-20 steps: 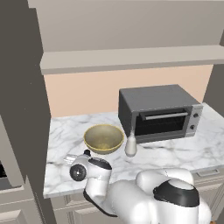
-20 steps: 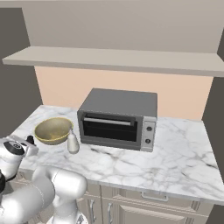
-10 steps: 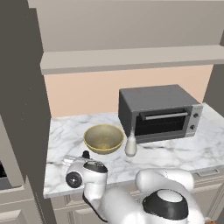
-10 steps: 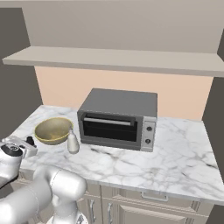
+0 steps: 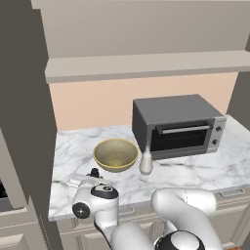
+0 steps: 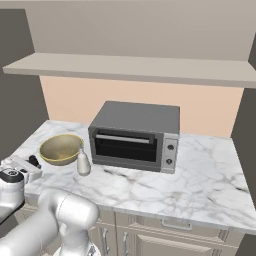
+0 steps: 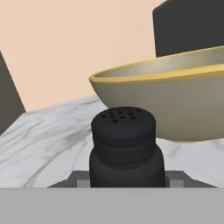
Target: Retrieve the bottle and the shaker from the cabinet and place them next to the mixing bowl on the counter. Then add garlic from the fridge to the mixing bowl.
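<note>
Had the gripper [image 7: 127, 186] pinching the shaker [image 7: 126, 146] low over the counter [image 5: 78, 146] just beside the mixing bowl [image 5: 115, 155], bottle [image 5: 145, 162] already down, so could've knocked the bowl or tipped the shaker letting go crooked.

Arm [image 5: 180, 200]: glossy white rounded shells, thick tubular links. Dark grey to black joint rings between segments; a round dark cap at the lowest joint. Wrist head [image 5: 95, 202] white with a black band on top and a dark circular disc on its side. Flange pale grey, flat.
</note>
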You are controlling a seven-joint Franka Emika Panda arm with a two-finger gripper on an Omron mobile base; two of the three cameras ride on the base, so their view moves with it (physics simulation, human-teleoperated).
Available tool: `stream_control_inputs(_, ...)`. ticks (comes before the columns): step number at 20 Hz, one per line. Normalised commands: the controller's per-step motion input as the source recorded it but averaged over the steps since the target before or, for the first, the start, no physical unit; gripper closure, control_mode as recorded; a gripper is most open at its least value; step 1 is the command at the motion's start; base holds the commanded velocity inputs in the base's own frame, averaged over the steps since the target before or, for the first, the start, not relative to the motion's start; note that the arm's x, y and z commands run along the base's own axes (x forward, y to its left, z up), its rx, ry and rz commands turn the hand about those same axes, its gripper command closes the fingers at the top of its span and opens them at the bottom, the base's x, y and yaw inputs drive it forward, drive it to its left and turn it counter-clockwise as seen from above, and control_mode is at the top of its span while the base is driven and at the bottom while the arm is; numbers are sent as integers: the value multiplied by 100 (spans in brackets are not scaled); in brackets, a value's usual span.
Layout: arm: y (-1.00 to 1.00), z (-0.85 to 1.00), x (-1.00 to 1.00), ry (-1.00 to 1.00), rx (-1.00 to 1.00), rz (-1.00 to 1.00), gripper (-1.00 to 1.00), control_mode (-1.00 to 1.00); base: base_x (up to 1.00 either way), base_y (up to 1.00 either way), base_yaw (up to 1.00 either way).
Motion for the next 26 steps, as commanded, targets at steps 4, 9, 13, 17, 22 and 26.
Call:
stream_control_inputs(4,0,0,9,0,0,0,100,-100,0,0,0)
stream_control_inputs(9,0,0,32,0,0,0,100,-100,0,0,0)
stream_control_inputs(13,0,-1,6,0,0,0,100,-100,0,0,0)
stream_control_inputs(17,0,-14,5,0,0,0,100,-100,0,0,0)
stream_control_inputs(22,0,-10,4,-1,0,0,100,-100,0,0,0)
stream_control_inputs(26,0,0,0,0,1,0,-100,-100,0,0,0)
